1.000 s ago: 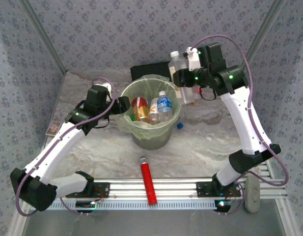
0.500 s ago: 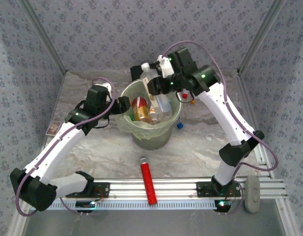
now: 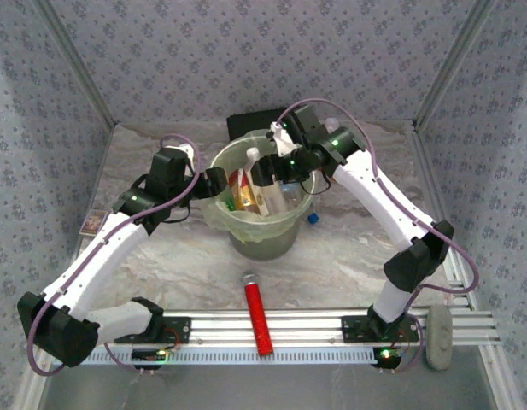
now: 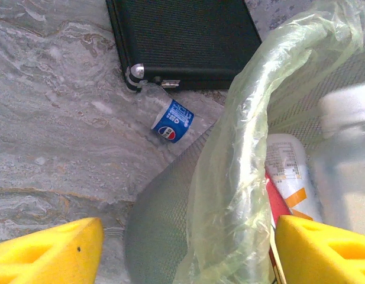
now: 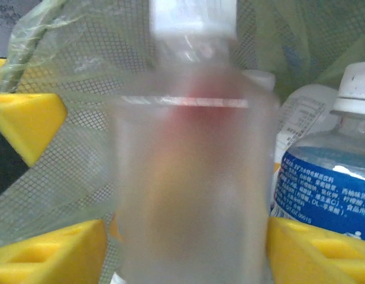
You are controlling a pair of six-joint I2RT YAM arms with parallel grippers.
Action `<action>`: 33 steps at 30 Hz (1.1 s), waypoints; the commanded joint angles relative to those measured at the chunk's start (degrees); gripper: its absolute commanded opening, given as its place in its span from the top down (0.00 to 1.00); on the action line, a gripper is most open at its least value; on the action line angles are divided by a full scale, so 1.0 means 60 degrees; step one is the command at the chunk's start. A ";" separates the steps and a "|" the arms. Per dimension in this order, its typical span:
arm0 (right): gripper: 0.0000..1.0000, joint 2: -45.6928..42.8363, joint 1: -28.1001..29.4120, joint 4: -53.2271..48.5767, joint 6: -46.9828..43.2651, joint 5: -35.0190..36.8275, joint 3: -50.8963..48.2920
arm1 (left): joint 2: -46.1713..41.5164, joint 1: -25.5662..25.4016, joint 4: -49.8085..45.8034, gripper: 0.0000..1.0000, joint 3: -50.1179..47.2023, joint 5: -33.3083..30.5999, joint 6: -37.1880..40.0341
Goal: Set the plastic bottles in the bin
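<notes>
The bin (image 3: 263,239) stands mid-table with its pale green liner (image 4: 241,165) folded over the rim. My right gripper (image 3: 265,171) hangs over its mouth, open. A clear, white-capped bottle (image 5: 191,177) shows blurred between its yellow fingers (image 5: 46,254), with a gap on one side. Other bottles lie inside: a blue-labelled one (image 5: 330,183) and an orange-labelled one (image 4: 288,171). My left gripper (image 4: 188,248) is open, straddling the bin's left rim. A blue-labelled bottle (image 4: 170,121) lies on the table against the black case.
A flat black case (image 3: 254,124) lies behind the bin. A red cylinder with a grey cap (image 3: 257,312) lies near the front rail. A small blue cap (image 3: 313,219) sits right of the bin, and a card (image 3: 94,222) at the left edge.
My right arm swung left from behind the bin to over its mouth with the clear bottle, and its jaws have parted. The left arm has not moved.
</notes>
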 commanded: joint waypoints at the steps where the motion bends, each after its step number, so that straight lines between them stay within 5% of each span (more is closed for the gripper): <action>1: 0.21 -0.0330 0.0038 -0.0590 -0.0273 0.0098 0.0811 | -0.0097 0.0010 0.0173 0.24 0.0290 0.0201 0.0050; 5: 0.23 -0.0250 -0.0086 -0.1046 -0.0521 0.0508 0.1181 | -0.0112 0.0017 0.0156 0.24 0.0307 0.0201 0.0079; 14: 0.53 0.0827 0.0134 -0.0942 -0.1050 0.1084 0.0920 | -0.0081 -0.0010 0.0092 0.24 0.0366 0.0202 0.0072; 22: 0.56 0.0812 0.0558 -0.0161 -0.0819 0.0621 0.0018 | -0.0098 -0.0013 0.0024 0.24 0.0357 0.0119 0.0074; 33: 0.52 -0.0193 0.0007 -0.0142 -0.0832 0.1425 0.1088 | -0.0086 -0.0013 0.0053 0.23 0.0323 0.0115 0.0080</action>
